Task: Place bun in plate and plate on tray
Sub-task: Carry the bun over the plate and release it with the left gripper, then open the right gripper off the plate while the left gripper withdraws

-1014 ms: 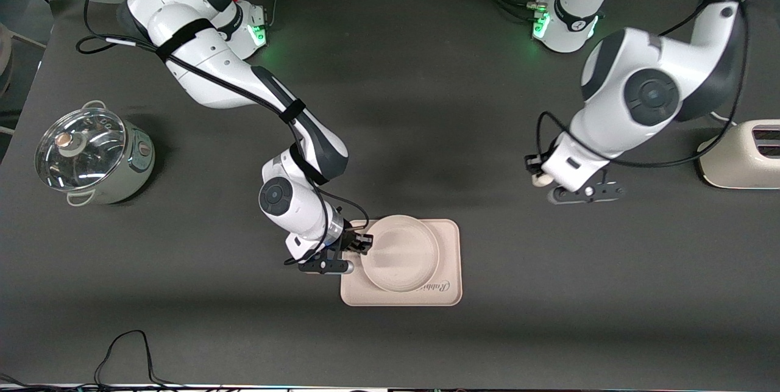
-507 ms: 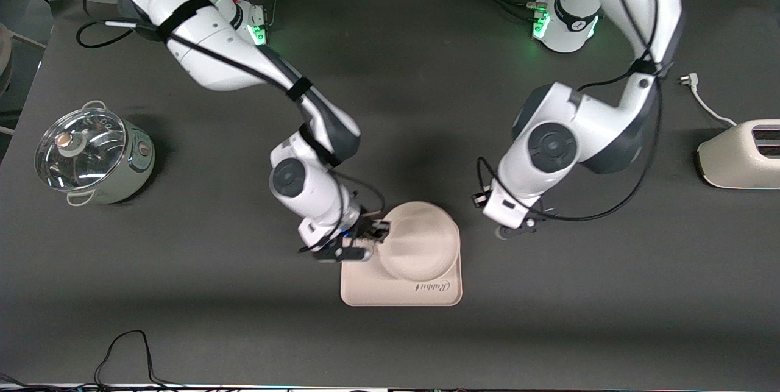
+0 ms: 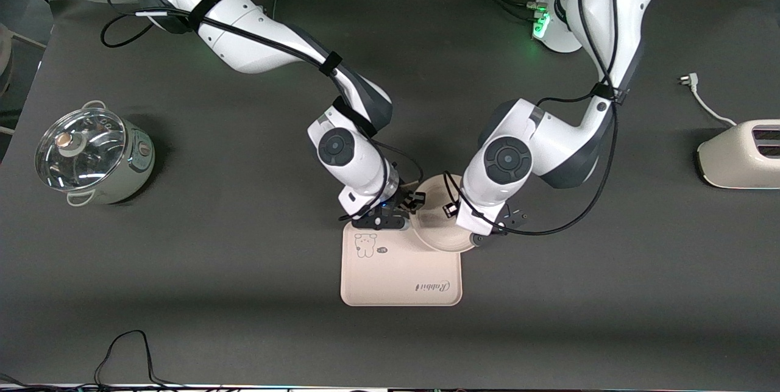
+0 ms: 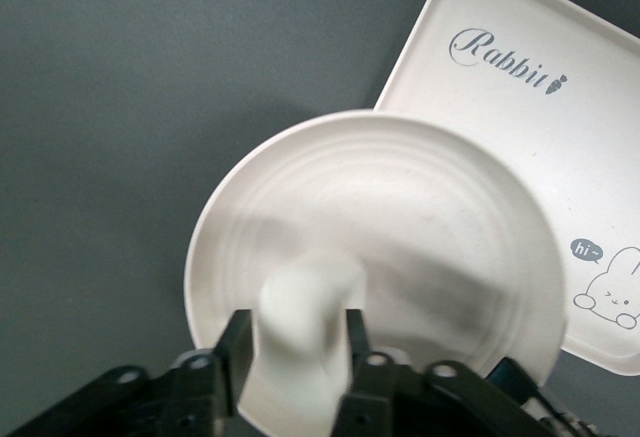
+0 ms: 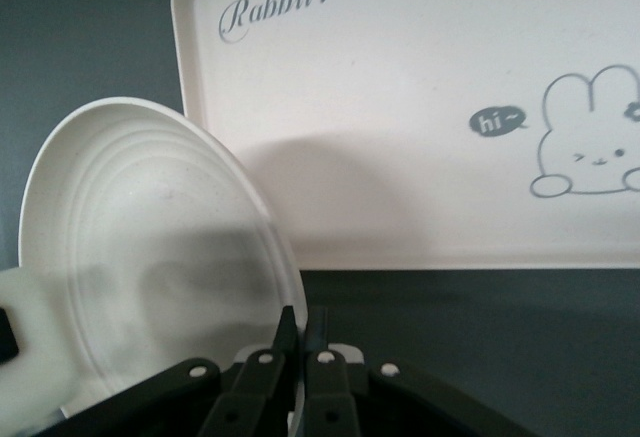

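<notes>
My right gripper (image 3: pixel 415 202) is shut on the rim of the round cream plate (image 3: pixel 437 235). It holds the plate tilted in the air, over the tray's edge farthest from the front camera. My left gripper (image 3: pixel 452 209) is over the plate, letting go of the off-white bun (image 4: pixel 305 297). In the left wrist view my left gripper (image 4: pixel 297 325) has the bun between its fingers, above the plate (image 4: pixel 420 217). The right wrist view shows my right gripper (image 5: pixel 305 325) pinching the plate (image 5: pixel 140 247) by its rim. The pink-cream tray (image 3: pixel 399 276) with its rabbit drawing lies flat on the table.
A cream pot with a glass lid (image 3: pixel 91 154) stands toward the right arm's end. A cream toaster (image 3: pixel 740 157) with its loose plug cord (image 3: pixel 701 96) stands toward the left arm's end. A black cable (image 3: pixel 128 346) loops near the table's front edge.
My right gripper has lifted the plate off the tray and carried it toward the tray's farther edge. My left arm has swung in from the toaster end with the bun to over the plate.
</notes>
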